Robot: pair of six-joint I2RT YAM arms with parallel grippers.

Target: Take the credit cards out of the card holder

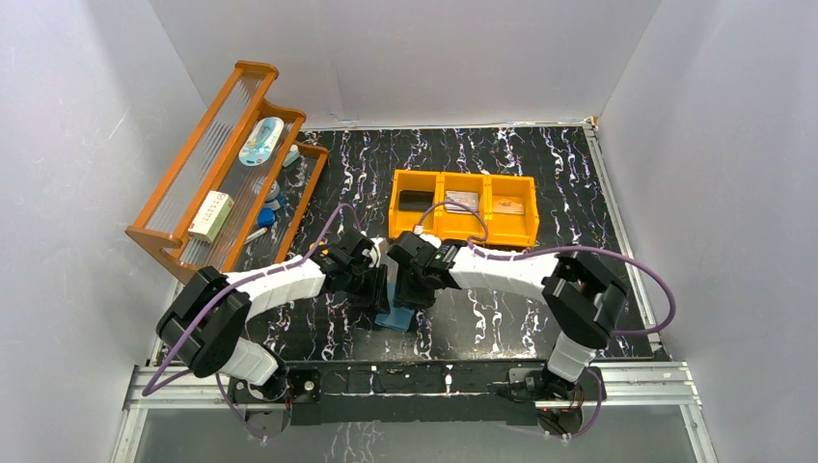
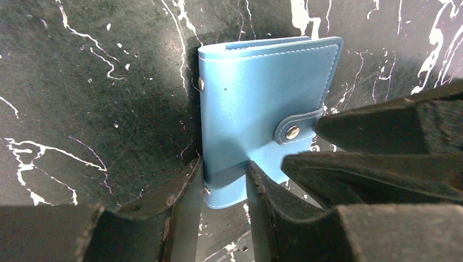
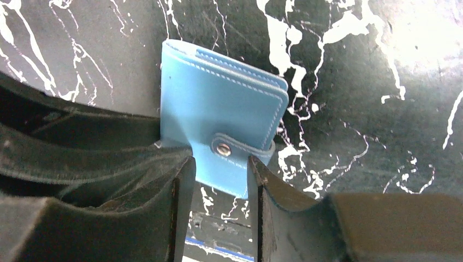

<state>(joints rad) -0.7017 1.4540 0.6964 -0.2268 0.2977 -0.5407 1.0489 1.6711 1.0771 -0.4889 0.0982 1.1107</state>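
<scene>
The teal-blue card holder (image 2: 251, 103) stands closed on its edge on the black marbled tabletop (image 2: 98, 98) between the two arms, near the front edge, its closing tab (image 3: 235, 148) snapped down over the cover. The left gripper (image 2: 224, 169) straddles the corner by the spine with its jaws partly apart, and the right gripper (image 3: 220, 164) straddles the tab corner in the same way. Whether either gripper is clenched on the card holder or only set about it cannot be told.
</scene>
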